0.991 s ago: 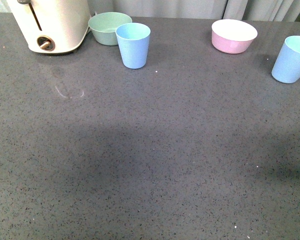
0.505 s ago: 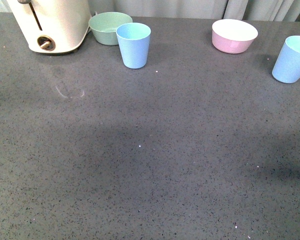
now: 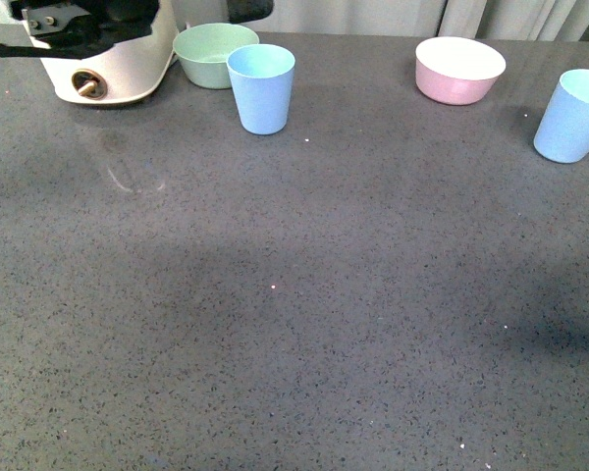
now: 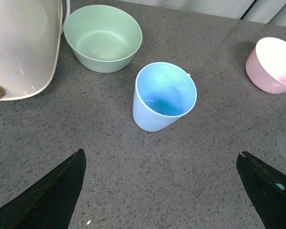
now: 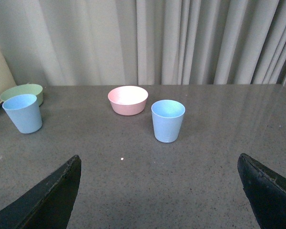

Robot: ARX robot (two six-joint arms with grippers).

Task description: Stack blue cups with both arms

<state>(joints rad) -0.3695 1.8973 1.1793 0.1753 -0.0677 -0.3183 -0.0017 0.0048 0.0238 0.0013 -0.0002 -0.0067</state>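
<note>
Two light blue cups stand upright on the grey counter. One cup [image 3: 261, 88] is at the back left beside the mint-green bowl, the other cup [image 3: 574, 116] at the far right. My left arm [image 3: 79, 20] shows at the top left of the front view. My left gripper [image 4: 161, 153] is open and empty, hovering just short of the left cup [image 4: 164, 95]. My right gripper [image 5: 158, 157] is open and empty, facing the right cup [image 5: 168, 120] from some distance. The left cup [image 5: 23, 113] also shows in the right wrist view.
A cream appliance [image 3: 118, 69] stands at the back left, partly hidden by my left arm. A mint-green bowl [image 3: 208, 54] sits behind the left cup. A pink bowl [image 3: 458, 71] sits at the back right. A grey curtain [image 5: 181, 43] hangs behind the counter.
My left arm has come into the front view at the top left, over the cream appliance. The cups and bowls have not moved.
</note>
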